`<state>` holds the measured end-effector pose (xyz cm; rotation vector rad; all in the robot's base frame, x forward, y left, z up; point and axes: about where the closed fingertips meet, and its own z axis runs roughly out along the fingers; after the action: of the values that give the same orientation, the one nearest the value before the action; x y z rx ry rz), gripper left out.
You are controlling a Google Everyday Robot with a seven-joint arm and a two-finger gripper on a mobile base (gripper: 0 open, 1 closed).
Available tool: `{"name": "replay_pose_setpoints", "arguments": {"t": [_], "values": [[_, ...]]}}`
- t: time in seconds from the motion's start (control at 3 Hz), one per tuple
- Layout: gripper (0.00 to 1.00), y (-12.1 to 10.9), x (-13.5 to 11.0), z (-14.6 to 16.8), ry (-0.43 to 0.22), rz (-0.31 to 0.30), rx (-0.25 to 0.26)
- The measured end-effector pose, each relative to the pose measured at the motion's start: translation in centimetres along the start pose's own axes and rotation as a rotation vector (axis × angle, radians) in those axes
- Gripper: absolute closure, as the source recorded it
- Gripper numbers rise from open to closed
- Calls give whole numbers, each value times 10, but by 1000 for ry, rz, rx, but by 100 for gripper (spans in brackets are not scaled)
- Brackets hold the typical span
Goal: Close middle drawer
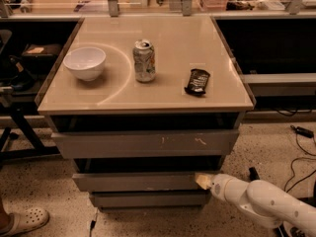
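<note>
The middle drawer (138, 181) is a wide, plain grey front under the scratched top front (145, 143) and above the narrowest bottom front (148, 199). It stands out a little, with a dark gap above it. My gripper (202, 180) is at the end of the white arm (261, 204) coming in from the lower right. Its tip rests against the right end of the middle drawer's front.
On the tan cabinet top (168, 95) stand a white bowl (85, 63), a soda can (144, 60) and a dark snack bar (197, 81). Cables (301, 154) lie on the speckled floor at right. A shoe (22, 221) is at lower left.
</note>
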<state>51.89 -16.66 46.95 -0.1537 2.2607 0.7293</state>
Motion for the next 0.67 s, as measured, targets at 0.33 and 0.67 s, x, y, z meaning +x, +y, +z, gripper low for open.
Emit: {"name": "replay_pose_setpoints", "arguments": {"t": [0.33,0.67], "values": [[100,-18,8,20,-15,13,40],[100,-18,8,20,-15,13,40]]}}
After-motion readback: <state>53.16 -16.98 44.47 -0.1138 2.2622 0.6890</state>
